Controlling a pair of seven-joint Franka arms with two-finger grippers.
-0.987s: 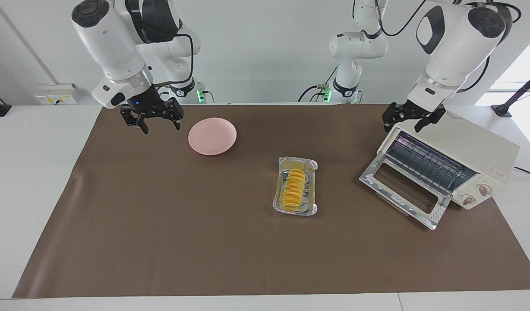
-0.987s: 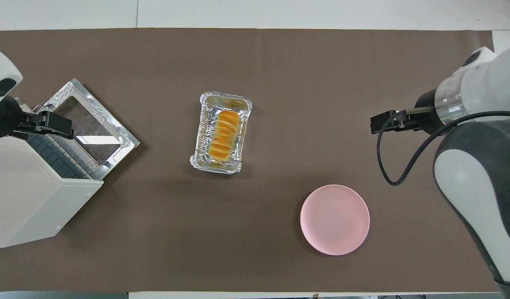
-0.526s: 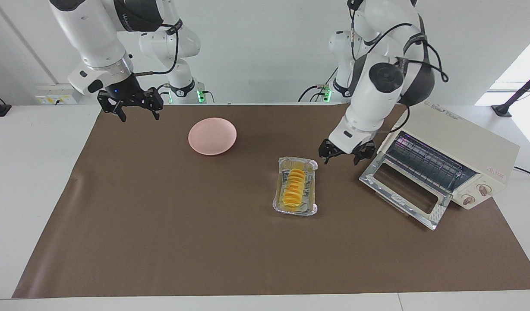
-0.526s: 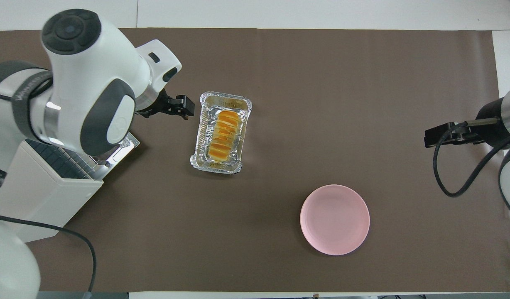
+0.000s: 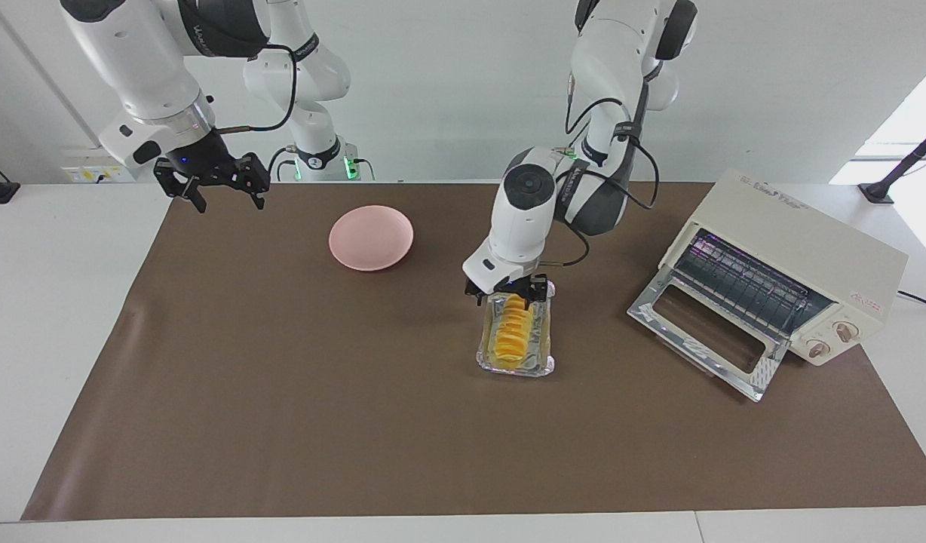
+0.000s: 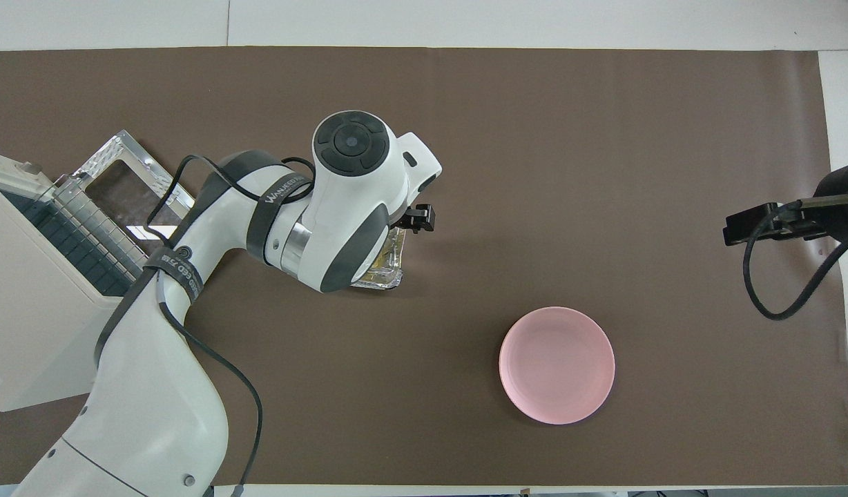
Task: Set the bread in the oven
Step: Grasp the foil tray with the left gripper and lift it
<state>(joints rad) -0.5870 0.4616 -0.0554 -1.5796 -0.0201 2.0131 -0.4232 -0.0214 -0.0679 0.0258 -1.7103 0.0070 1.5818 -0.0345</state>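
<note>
The left gripper (image 5: 506,291) hung with its fingers spread wide and nothing between them, directly over the middle of the bread (image 5: 511,329), one fingertip at each long side of the foil tray (image 5: 540,365); whether the tips touched the loaf or the foil could not be told. The golden, ridged bread lay lengthwise in that tray, below the gripper and stretching away from the robots. Toward the left arm's end of the table from the gripper stood the cream toaster oven (image 5: 806,260), its glass door (image 5: 705,332) folded down flat on the brown mat (image 5: 357,422) and the wire rack bare. Toward the right arm's end sat a pink plate (image 5: 371,237). The right gripper (image 5: 220,191) waited, fingers wide and empty, above the middle of the mat's end past that plate.
</note>
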